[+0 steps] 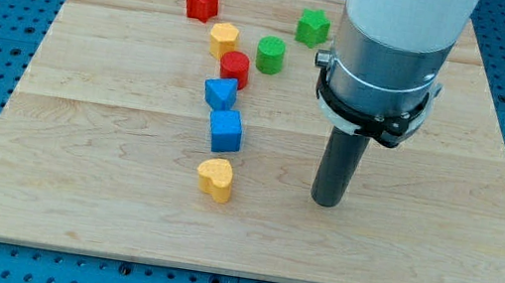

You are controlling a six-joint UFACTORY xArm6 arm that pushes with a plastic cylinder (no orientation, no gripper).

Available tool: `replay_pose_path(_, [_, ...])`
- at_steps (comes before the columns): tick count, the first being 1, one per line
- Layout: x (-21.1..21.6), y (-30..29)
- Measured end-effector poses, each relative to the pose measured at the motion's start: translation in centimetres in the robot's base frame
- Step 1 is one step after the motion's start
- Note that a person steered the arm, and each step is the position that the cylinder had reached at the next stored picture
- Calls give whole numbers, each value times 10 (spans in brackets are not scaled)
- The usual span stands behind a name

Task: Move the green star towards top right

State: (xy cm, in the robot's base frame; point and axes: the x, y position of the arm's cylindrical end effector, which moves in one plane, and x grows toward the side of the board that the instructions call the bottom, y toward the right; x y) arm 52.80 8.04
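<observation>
The green star [313, 26] lies near the view's top, just left of the arm's grey body. My tip [326, 203] rests on the wooden board [85, 187] right of centre, well below the star and apart from every block. A green cylinder [270, 55] sits just below and left of the star.
A red star [201, 1] lies at the top left. A yellow block [224, 38], a red cylinder [234, 69], a blue triangular block [219, 93] and a blue cube [226, 131] form a column. A yellow heart [215, 178] lies below them.
</observation>
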Motion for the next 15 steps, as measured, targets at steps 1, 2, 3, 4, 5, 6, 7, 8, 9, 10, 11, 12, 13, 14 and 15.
replay_pose_path(1, [0, 0])
replay_pose_path(2, [-24, 0])
replay_pose_path(3, [-80, -2])
replay_pose_path(4, [-130, -22])
replay_pose_path(5, [-179, -49])
replay_pose_path(6, [-207, -52])
replay_pose_path(7, [-234, -49])
replay_pose_path(8, [-263, -40])
replay_pose_path(9, [-286, 25])
replay_pose_path(10, [-284, 20])
replay_pose_path(11, [-272, -9])
replay_pose_path(12, [-274, -39])
replay_pose_path(13, [-286, -39])
replay_pose_path(14, [-295, -39])
replay_pose_path(15, [-310, -28])
